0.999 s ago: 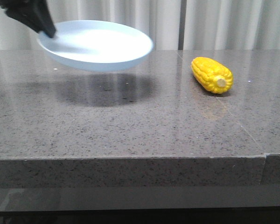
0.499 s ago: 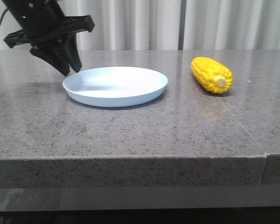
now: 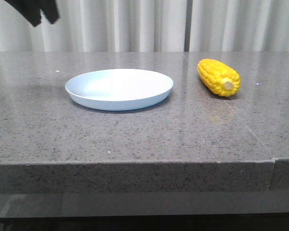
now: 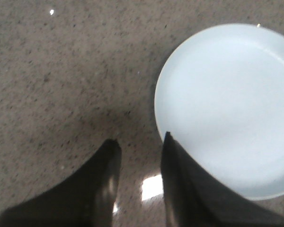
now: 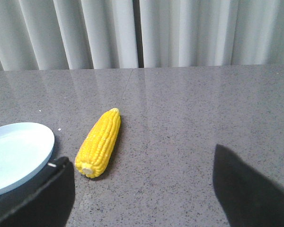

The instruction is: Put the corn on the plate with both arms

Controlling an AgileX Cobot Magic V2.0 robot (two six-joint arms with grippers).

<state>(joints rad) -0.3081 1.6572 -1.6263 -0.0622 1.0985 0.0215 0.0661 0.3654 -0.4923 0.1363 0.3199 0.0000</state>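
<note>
The pale blue-white plate [image 3: 119, 89] lies flat on the grey stone table, left of centre, with nothing in it. The yellow corn [image 3: 218, 77] lies on the table to its right, pale stub end toward the camera. My left gripper [image 3: 43, 14] hangs high at the far left, well above the plate. In the left wrist view that gripper [image 4: 139, 139] is open over bare table, with the plate [image 4: 227, 109] just beside one finger. My right gripper [image 5: 141, 156] is open wide; the corn [image 5: 99, 142] lies ahead of it, nearer one finger, next to the plate's rim [image 5: 19, 151].
The speckled table [image 3: 135, 139] ends in a front edge [image 3: 135, 162] close to the camera. A seam [image 3: 274, 161] runs through the slab at the right. Pale curtains [image 3: 183, 24] hang behind the table.
The left gripper carried the plate in the air, set it down on the table, let go and rose up to the far left. The corn has not moved.
</note>
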